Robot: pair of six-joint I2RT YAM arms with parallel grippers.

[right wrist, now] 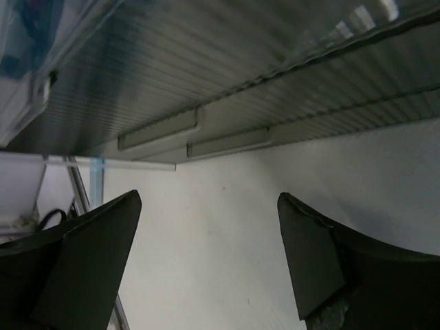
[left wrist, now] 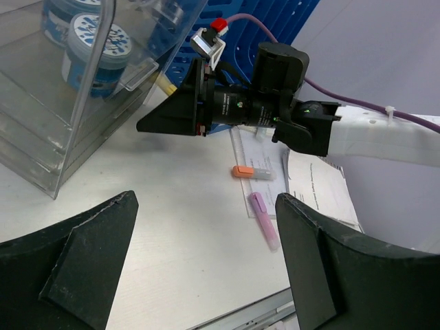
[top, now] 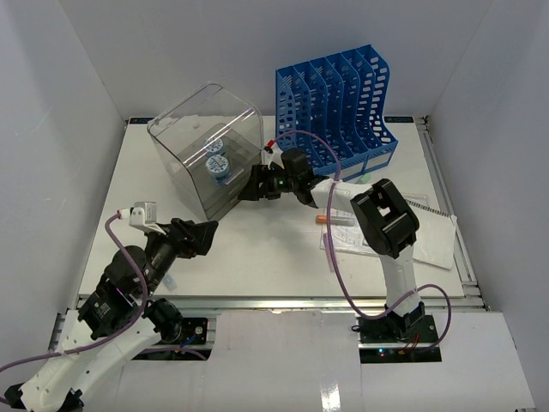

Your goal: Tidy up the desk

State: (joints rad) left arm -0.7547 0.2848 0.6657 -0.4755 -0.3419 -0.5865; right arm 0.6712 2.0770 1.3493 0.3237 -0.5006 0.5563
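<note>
The desk point(top: 257, 253) is a white tabletop with a metal rail along its front edge. My right gripper point(top: 250, 187) is open and empty, low over the desk, its fingertips close against the lower front of the clear plastic drawer box point(top: 206, 150). In the right wrist view the box's front point(right wrist: 206, 75) fills the top, with my open gripper point(right wrist: 210, 199) over bare desk. My left gripper point(top: 209, 233) is open and empty, just near of the box's front corner. In the left wrist view my left gripper point(left wrist: 206, 203) hangs over bare desk and faces my right gripper point(left wrist: 168, 118).
A blue slotted file rack point(top: 339, 107) stands at the back right. Blue lidded jars point(top: 218, 161) sit inside the drawer box. An orange-capped marker point(left wrist: 251, 172), a pink highlighter point(left wrist: 263, 220) and papers point(top: 429, 230) lie at the right under the right arm.
</note>
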